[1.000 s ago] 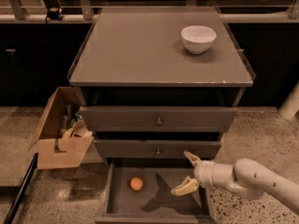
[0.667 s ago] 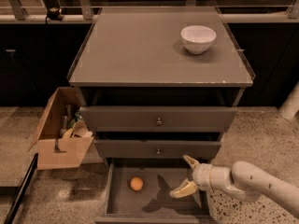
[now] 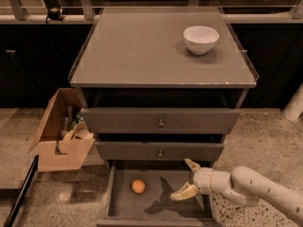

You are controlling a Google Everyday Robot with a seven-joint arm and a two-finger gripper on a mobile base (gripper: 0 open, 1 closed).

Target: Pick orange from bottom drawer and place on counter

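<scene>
While the pincer (image 3: 185,178) hangs released, fingers spread and holding nothing, over the right half of the bottom drawer (image 3: 156,208), the orange (image 3: 138,186) rests on the drawer floor to its left, apart from it. Risks, as judged: a sideways approach may nudge the round fruit and set it rolling toward a wall; a lift may catch the middle drawer (image 3: 142,151) front just above. The desk (image 3: 142,46), grey-brown with a clear raised rim, carries a white bowl (image 3: 201,39) at its far right. A cardboard box (image 3: 61,145) stands on the speckled floor (image 3: 265,136) at left.
</scene>
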